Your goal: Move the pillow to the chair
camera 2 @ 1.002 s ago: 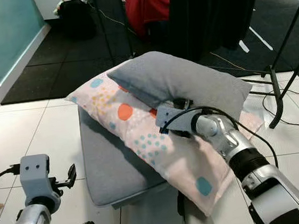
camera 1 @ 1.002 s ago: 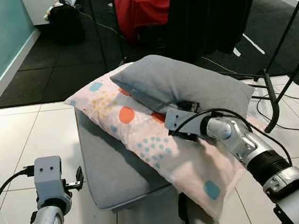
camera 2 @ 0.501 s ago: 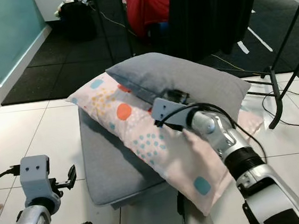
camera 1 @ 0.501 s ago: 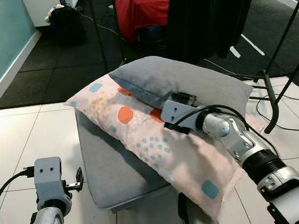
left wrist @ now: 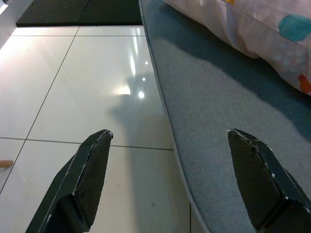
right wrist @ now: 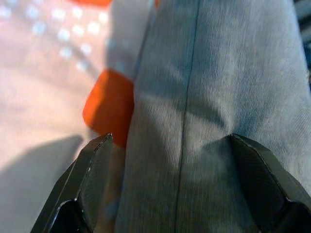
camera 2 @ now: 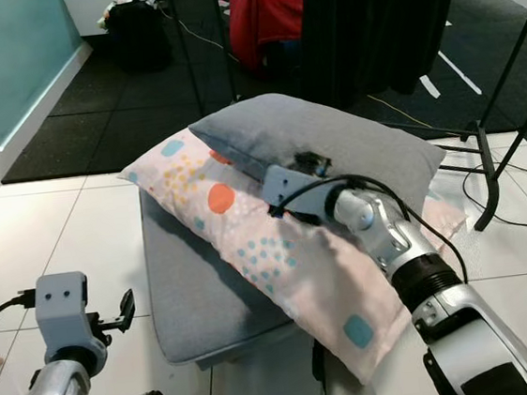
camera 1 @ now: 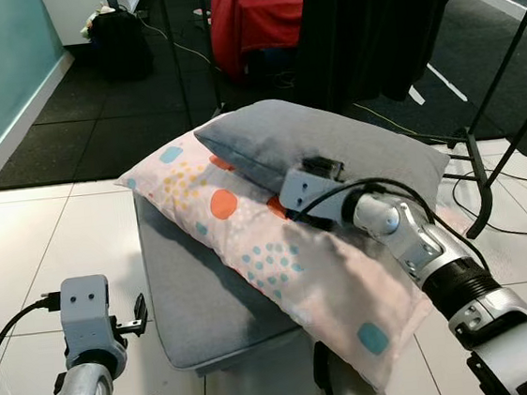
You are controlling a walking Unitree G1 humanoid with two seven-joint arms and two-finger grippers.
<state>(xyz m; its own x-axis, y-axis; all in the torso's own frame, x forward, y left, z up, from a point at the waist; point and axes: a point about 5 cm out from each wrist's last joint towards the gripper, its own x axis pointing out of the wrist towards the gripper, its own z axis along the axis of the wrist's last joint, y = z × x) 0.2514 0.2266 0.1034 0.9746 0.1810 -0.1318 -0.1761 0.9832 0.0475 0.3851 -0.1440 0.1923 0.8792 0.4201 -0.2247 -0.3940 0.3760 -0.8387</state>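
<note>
The grey pillow [camera 1: 334,148] lies atop the spotted pillow [camera 1: 289,261], on the grey cushion [camera 1: 200,308], long axis running away rightward. The right gripper [right wrist: 167,145] is nearer, fingers apart, straddling the grey pillow's seamed edge. The left gripper [left wrist: 170,145] hangs wide open beside the cushion. Two pillows, one cushion, two grippers.
</note>
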